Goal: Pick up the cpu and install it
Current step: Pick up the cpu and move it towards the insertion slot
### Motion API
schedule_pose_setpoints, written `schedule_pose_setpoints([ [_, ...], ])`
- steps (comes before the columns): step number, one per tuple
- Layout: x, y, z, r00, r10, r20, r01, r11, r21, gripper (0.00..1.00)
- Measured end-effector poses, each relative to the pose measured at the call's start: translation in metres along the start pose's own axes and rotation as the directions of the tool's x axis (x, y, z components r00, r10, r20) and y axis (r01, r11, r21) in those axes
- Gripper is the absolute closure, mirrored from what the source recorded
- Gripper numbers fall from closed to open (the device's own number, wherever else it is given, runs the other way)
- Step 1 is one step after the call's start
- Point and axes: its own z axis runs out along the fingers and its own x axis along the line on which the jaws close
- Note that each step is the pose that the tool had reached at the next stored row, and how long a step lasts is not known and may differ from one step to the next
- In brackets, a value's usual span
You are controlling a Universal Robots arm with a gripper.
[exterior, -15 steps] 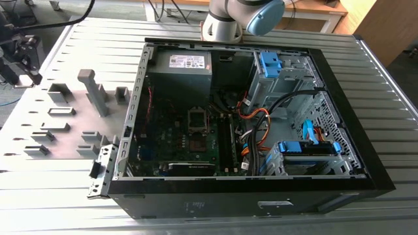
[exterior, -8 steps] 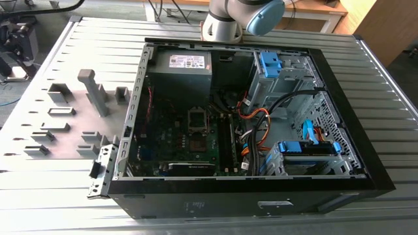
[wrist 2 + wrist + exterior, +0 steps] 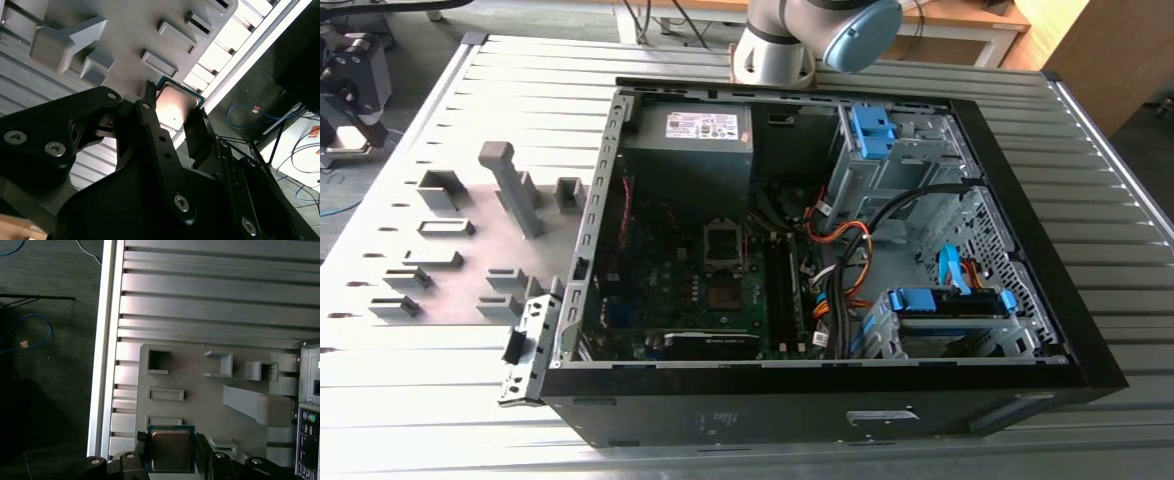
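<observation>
1. Find the cpu point(image 3: 170, 447) pinched by two opposite edges, silvery top toward the wrist cameras, with a green rim on show in both wrist views.
2. Read the gripper point(image 3: 171, 454) as closed on the cpu, with one dark finger against each side. Judge the chip to be lifted clear of the grey holder plate point(image 3: 200, 390) beneath, not touching it.
3. Hold the squeeze as it is: enough to prevent a slip, but no harder, for fear of bending or chipping the thin edges.
4. Carry level and slowly, to avoid any pivoting between the fingers.
5. Place the holder plate on the slatted desk point(image 3: 454, 400), at 9 o'clock from the open computer case point(image 3: 787, 405) in the exterior view. Mind the tall holder block point(image 3: 514, 195) and the near case wall, and pass well above both.
6. Look for the dark socket frame point(image 3: 724, 255) on the motherboard, toward 8 o'clock from the case's middle in the exterior view. Cannot tell from here whether it is open or latched.
7. Square the chip to the frame before any descent. Cannot tell the marked corner from these views, so treat the orientation as unconfirmed.
</observation>
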Motion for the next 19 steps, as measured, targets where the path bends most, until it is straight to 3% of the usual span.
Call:
schedule_pose_setpoints([
  [9, -0.0026, -0.0002, -0.0001, 1.0000, 0.000, -0.0002, 0.000, 1.0000, -0.0004, 0.53],
  [19, -0.0206, -0.0010, -0.0001, 1.0000, 0.000, -0.0001, 0.000, 1.0000, -0.0004, 0.53],
])
